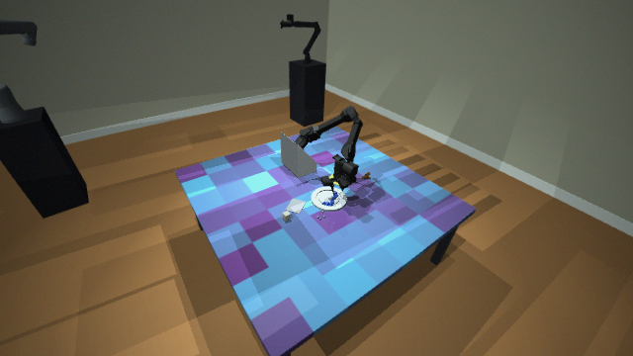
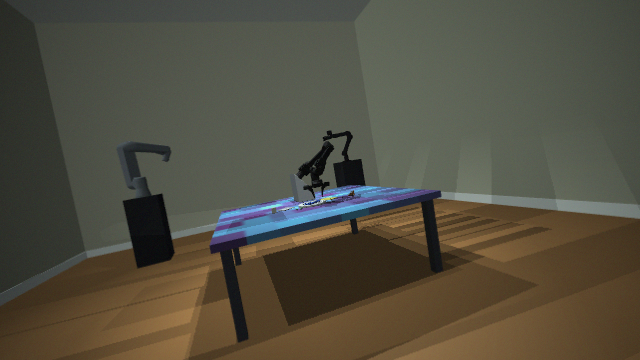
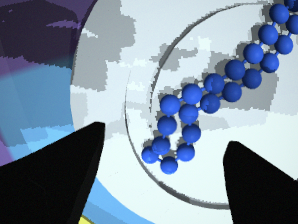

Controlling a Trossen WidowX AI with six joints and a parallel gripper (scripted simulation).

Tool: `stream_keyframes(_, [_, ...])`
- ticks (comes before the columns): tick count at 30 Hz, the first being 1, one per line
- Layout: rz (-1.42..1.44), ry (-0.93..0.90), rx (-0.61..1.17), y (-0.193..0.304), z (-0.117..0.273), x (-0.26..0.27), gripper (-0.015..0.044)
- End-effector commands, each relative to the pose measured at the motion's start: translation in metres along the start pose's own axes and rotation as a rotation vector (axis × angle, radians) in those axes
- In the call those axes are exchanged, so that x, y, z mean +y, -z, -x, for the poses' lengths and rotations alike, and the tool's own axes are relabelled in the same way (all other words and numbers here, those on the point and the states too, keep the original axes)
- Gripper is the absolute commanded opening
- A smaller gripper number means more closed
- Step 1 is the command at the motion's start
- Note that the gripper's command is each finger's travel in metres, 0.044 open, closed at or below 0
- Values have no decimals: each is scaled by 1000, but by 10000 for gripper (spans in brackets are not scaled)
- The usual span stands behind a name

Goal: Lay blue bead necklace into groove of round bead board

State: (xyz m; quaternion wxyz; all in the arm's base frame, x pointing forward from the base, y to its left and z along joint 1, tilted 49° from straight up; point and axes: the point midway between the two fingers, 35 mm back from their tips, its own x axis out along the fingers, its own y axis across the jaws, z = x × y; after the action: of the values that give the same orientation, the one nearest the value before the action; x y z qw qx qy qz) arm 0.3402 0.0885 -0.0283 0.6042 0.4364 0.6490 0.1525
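The blue bead necklace [image 1: 330, 200] [image 3: 191, 93] lies on the white round bead board [image 1: 314, 200] [image 3: 107, 90] as a narrow doubled strand, not a ring. In the wrist view it runs from the upper right across the board's middle, and its small lower-left end loop lies by the curved groove lines. My gripper [image 1: 337, 189] [image 2: 318, 195] [image 3: 167, 142] is open above the board, its black fingers apart on either side of that end loop, with nothing held. The far end of the necklace is cut off in the wrist view.
A grey upright panel [image 1: 297, 157] [image 2: 297, 188] stands behind the board. A white flat piece [image 1: 296, 206], a beige cube [image 1: 287, 216] and small pieces [image 1: 320, 217] lie near the board. A small orange-brown object [image 1: 366, 175] lies beyond the gripper. Two other arms stand on pedestals off the table.
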Motion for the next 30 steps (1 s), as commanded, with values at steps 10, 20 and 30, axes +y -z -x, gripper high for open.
stream_keyframes(10, [-10, 1, 13, 4, -23, -1, 250])
stream_keyframes(20, [-4, -1, 12, 4, -24, -1, 198])
stream_keyframes(30, [-4, -1, 12, 4, -24, -1, 0])
